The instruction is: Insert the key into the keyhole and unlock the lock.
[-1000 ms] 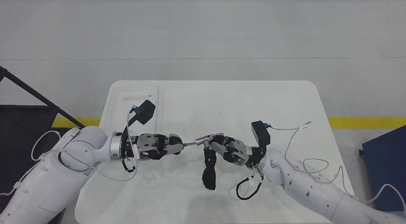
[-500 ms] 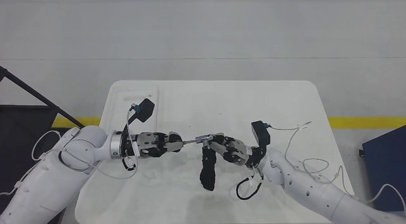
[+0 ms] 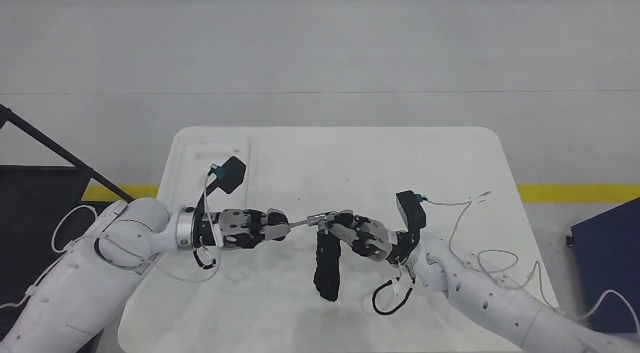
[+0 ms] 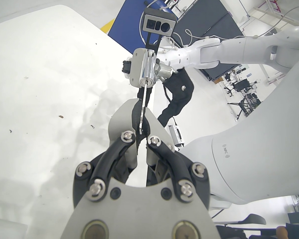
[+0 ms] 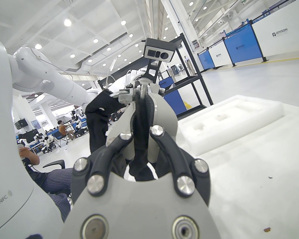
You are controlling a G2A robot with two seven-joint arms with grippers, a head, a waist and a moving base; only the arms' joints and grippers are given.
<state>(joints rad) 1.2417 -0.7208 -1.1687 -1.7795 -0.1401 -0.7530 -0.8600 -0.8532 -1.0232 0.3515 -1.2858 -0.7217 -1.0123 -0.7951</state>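
My left gripper (image 4: 141, 118) is shut on a flat metal key (image 4: 143, 105), whose tip meets the keyhole in the round face of the silver lock (image 4: 146, 72). The lock is held above the table by my right gripper (image 5: 139, 105), which is shut on it together with a black fabric strap (image 5: 98, 118). From above, the left gripper (image 3: 278, 225), the key (image 3: 300, 222), the lock (image 3: 320, 220) and the right gripper (image 3: 345, 227) lie in one line over the middle of the white table (image 3: 450, 163). The strap (image 3: 326, 271) hangs from the lock.
A white foam tray (image 5: 229, 120) with recesses lies at the table's far left corner (image 3: 212, 148). A black cable loop (image 3: 390, 299) hangs under the right wrist. Small dark specks (image 4: 61, 116) dot the tabletop.
The left gripper has moved slightly, and the hanging strap has shifted a little. The left gripper keeps its hold on the key.
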